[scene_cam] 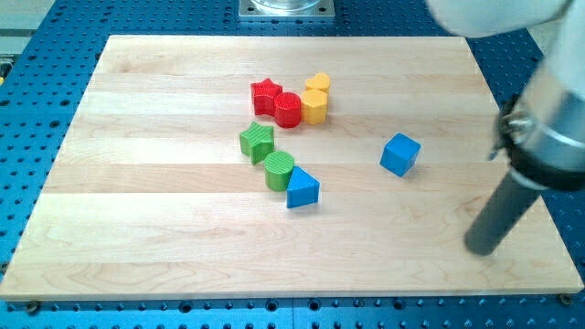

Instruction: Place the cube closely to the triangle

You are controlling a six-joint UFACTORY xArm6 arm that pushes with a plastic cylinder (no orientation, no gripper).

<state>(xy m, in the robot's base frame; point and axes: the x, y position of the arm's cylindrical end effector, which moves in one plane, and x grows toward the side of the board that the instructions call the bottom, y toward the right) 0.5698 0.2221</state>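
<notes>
A blue cube sits on the wooden board at the view's right of centre. A blue triangle lies near the middle, to the cube's lower left, with a clear gap between them. My tip is at the lower right, on the board, well below and to the right of the cube and not touching any block.
A green cylinder touches the triangle's upper left, with a green star above it. A red star, a red cylinder, a yellow heart and a yellow hexagon block cluster further up.
</notes>
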